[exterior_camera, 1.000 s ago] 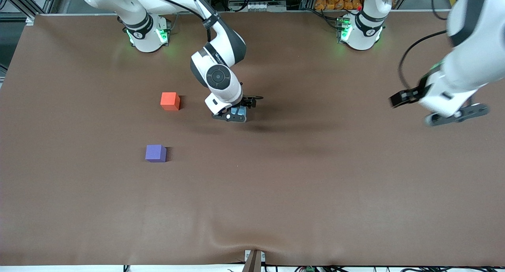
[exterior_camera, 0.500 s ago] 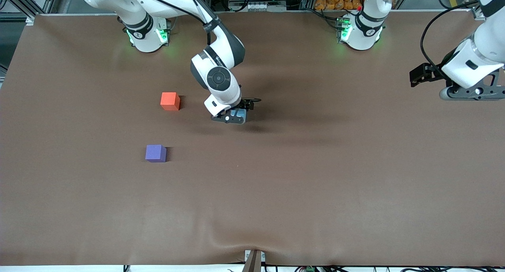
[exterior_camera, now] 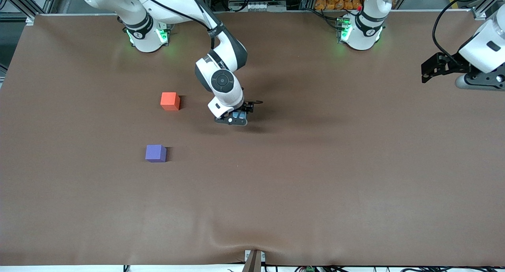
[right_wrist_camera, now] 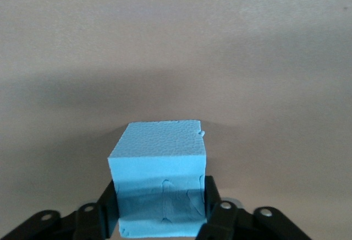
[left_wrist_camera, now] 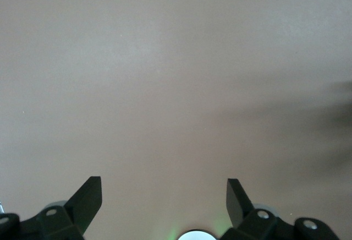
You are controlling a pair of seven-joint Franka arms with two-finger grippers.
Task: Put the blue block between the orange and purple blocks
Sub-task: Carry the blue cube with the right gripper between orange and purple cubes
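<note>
My right gripper (exterior_camera: 235, 117) is closing on the blue block (exterior_camera: 237, 114), a light sky-blue cube, near the middle of the table. The right wrist view shows the blue block (right_wrist_camera: 159, 176) between the two fingers (right_wrist_camera: 104, 204). The orange block (exterior_camera: 170, 101) sits toward the right arm's end of the table. The purple block (exterior_camera: 155, 153) lies nearer to the front camera than the orange one, with bare cloth between them. My left gripper (exterior_camera: 453, 71) is open and empty, raised over the left arm's end of the table; its wrist view (left_wrist_camera: 164, 196) shows only bare cloth.
The brown cloth-covered table (exterior_camera: 315, 177) carries nothing else. The two arm bases (exterior_camera: 146, 35) stand along the edge farthest from the front camera. A small bracket (exterior_camera: 253, 259) sits at the table's front edge.
My left arm has swung up and out toward its end of the table. My right gripper, with the blue block in it, has barely shifted.
</note>
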